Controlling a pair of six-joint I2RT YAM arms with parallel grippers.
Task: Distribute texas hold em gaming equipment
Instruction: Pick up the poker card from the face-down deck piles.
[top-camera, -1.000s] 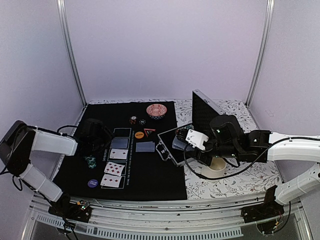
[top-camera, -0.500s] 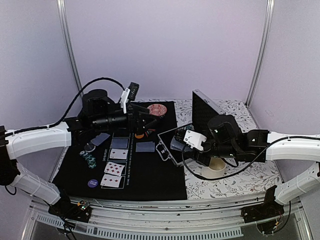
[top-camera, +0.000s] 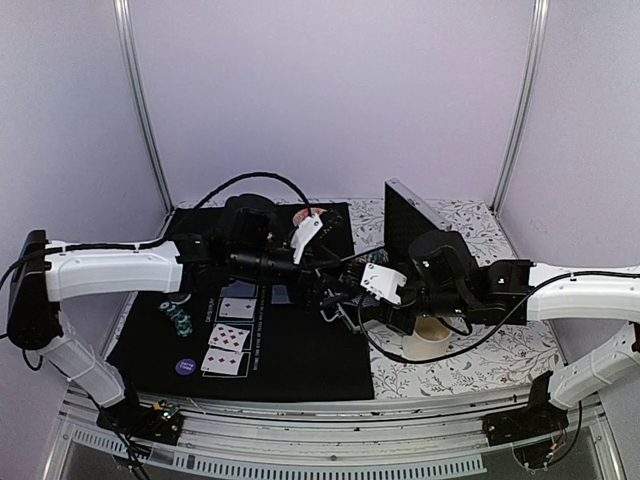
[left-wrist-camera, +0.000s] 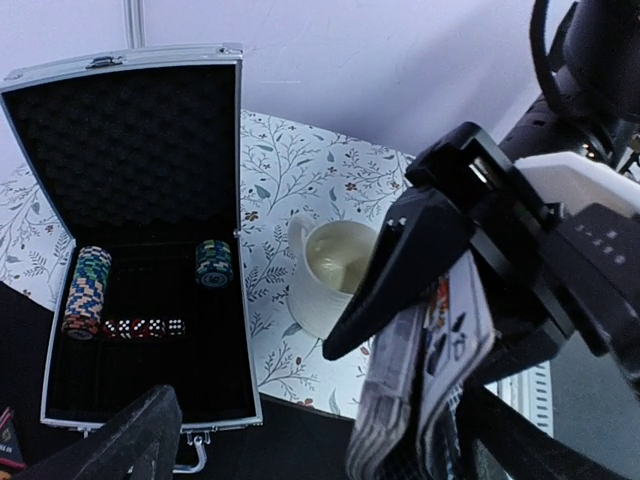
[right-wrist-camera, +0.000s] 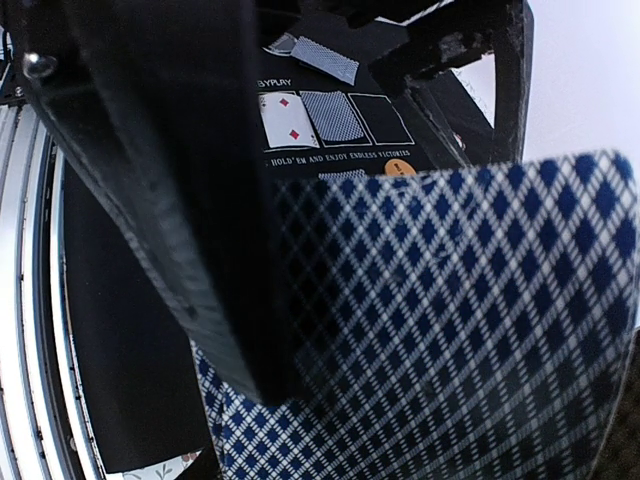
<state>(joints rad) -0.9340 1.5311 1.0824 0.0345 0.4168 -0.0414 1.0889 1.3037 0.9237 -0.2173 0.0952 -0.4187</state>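
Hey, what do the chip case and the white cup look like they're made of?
Chip case: shiny silver frame, probably aluminium; matte black dimpled lining, likely foam. White cup: smooth, slightly glossy wall, ceramic or plastic, unclear which.

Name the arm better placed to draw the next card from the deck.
Left. The left end effector is open right at the deck; the right end effector is clamped on it, so occupied.

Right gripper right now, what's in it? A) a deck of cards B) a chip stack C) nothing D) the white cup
A: in the left wrist view the right gripper is clamped on a deck of cards, and a blue diamond card back fills much of its own camera view.
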